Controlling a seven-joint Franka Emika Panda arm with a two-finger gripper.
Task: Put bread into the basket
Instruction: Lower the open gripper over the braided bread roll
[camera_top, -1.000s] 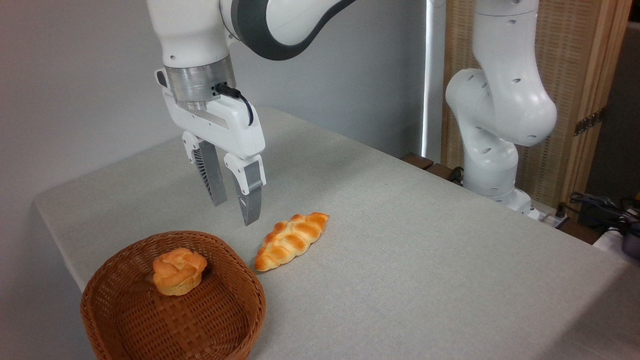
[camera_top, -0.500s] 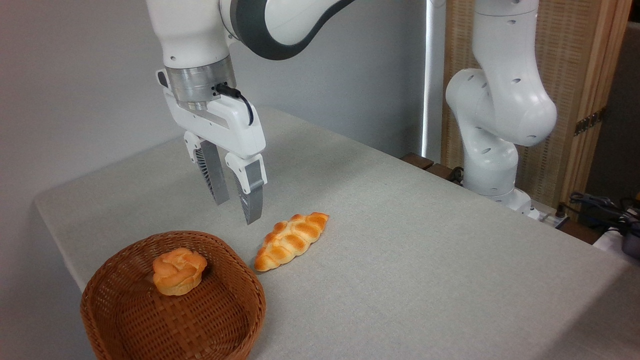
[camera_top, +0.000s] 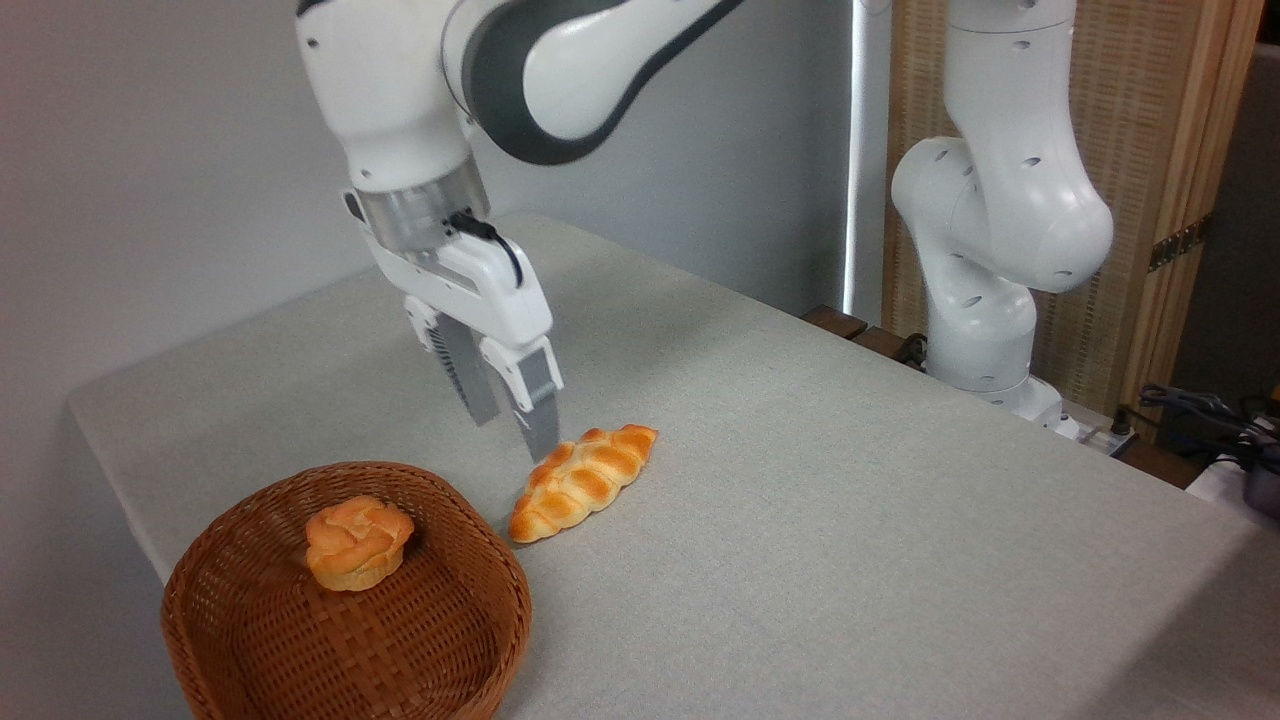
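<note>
Now the empty gripper, jaws fully parted, hovers beside the bread, needing to straddle it before the basket.

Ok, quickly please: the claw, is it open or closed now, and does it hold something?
Claw: fully open, holding nothing; it hangs just left of the golden braided bread loaf, which lies on the grey table.

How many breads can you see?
2. A long braided bread lies on the table, just right of the basket. A small round bun sits inside the basket. Nothing seems hidden.
</note>
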